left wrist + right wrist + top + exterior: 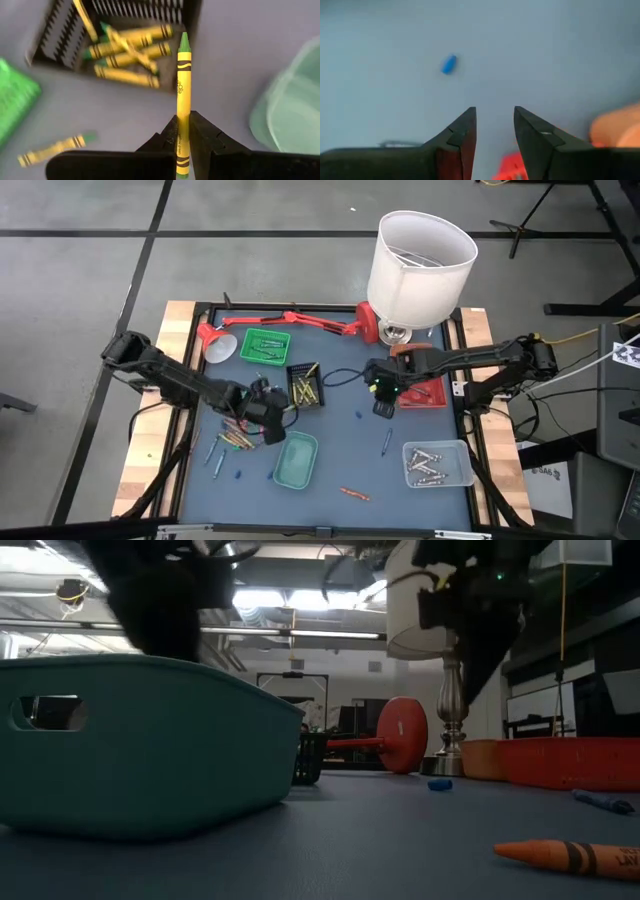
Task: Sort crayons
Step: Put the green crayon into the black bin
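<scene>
My left gripper (268, 418) is shut on a yellow crayon with a green tip (183, 90). It is just near of the black tray (305, 385) that holds several yellow crayons (125, 50). A heap of loose crayons (238, 440) lies on the mat beside it. My right gripper (495, 130) is open and empty above the mat near the red tray (425, 392), with a short blue crayon bit (449, 64) ahead of it. An orange crayon (570, 855) and blue crayons (387, 442) lie loose on the mat. My left gripper pinches the crayon's lower half (183, 131) between its two fingers. The crayon lies along the fingers, with its green tip (184, 41) pointing ahead toward the black tray. Its back end reaches far back between them. It appears clear of the mat.
A green tray (266, 346), a teal tray (296, 460) and a clear tray with silvery crayons (437, 464) stand on the mat. A white-shaded lamp (420, 265) stands at the far right, and a red desk lamp (290, 320) lies along the far edge.
</scene>
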Motion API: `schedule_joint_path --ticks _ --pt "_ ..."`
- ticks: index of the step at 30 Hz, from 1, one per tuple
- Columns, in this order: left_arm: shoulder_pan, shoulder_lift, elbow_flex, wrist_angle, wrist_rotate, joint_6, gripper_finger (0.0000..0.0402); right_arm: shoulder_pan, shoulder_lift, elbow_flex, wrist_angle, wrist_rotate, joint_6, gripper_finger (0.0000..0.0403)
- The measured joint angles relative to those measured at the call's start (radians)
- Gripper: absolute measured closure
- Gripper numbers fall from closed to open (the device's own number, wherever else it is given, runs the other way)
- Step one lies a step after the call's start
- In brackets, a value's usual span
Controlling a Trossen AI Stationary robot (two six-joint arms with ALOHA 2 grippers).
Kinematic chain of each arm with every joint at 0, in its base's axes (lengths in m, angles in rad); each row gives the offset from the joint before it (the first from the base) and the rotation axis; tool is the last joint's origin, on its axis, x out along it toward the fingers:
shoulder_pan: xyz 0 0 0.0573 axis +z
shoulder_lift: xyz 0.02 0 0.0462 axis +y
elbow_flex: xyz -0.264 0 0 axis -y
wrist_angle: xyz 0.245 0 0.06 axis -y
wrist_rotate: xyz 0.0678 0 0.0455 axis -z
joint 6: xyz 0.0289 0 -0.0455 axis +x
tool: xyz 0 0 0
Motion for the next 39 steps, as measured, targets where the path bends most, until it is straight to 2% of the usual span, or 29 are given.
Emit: schedule_joint_path --ticks 6,12,18,26,32,39 --pt "0.117 0.0 0.0 0.16 -0.006 0.194 0.0389 0.109 0.0 0.0 0.088 -0.001 0.007 0.0275" --pt "0.206 0.0 0.0 0.275 -0.007 0.344 0.0389 0.227 0.0 0.0 0.183 0.0 0.118 0.0275" --pt "0.268 0.0 0.001 0.296 -0.007 0.359 0.0389 0.352 0.0 0.0 0.286 0.031 0.218 0.0275" --pt "0.323 0.0 0.001 0.295 -0.005 0.366 0.0389 0.507 0.001 0.0 0.361 0.171 0.251 0.0275" --pt "0.351 0.0 0.001 0.294 0.0 0.367 0.0389 0.58 0.001 0.0 0.412 0.237 0.293 0.0275" --pt "0.37 0.0 0.001 0.294 0.054 0.411 0.0389 0.641 0.002 0.0 0.506 0.249 0.299 0.0275"
